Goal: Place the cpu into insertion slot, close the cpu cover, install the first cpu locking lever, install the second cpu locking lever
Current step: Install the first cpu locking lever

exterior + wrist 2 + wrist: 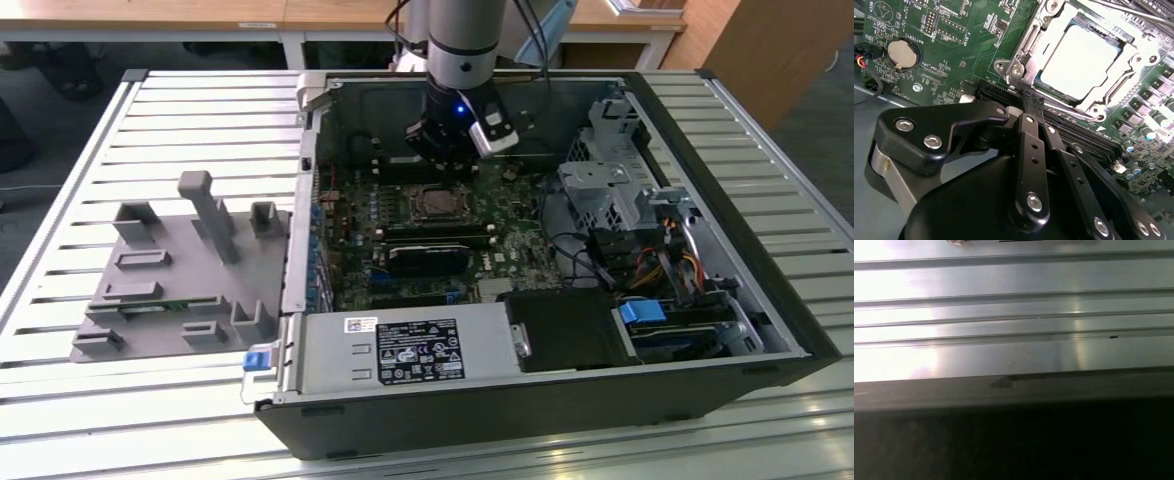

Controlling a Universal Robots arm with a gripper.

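The cpu [1085, 56], a small flat square chip with a pale silver metal face, lies seated in the insertion slot [1024, 47], the square socket with a silvery rim on the green motherboard [954, 30]. The cpu cover [1126, 62], a thin silvery frame plate with a large square window, looks lowered around the chip, its face showing through the cutout. So steps 1 and 2 appear done, and the work in hand seems to be the locking levers: a thin bright rod crosses near the socket's far edge, but whether either lever is latched I cannot tell.

The black gripper [1026, 107] hovers just beside the socket's near edge, its fingers drawn together with nothing between them. In the exterior view it hangs [447, 155] over the board inside the open black computer case [534, 410]. Fastening a lever would call for a careful sideways press under its hook.

White lettering is printed across the board, and a white label sits on the grey power box [400, 350]; neither is worth reading off here.
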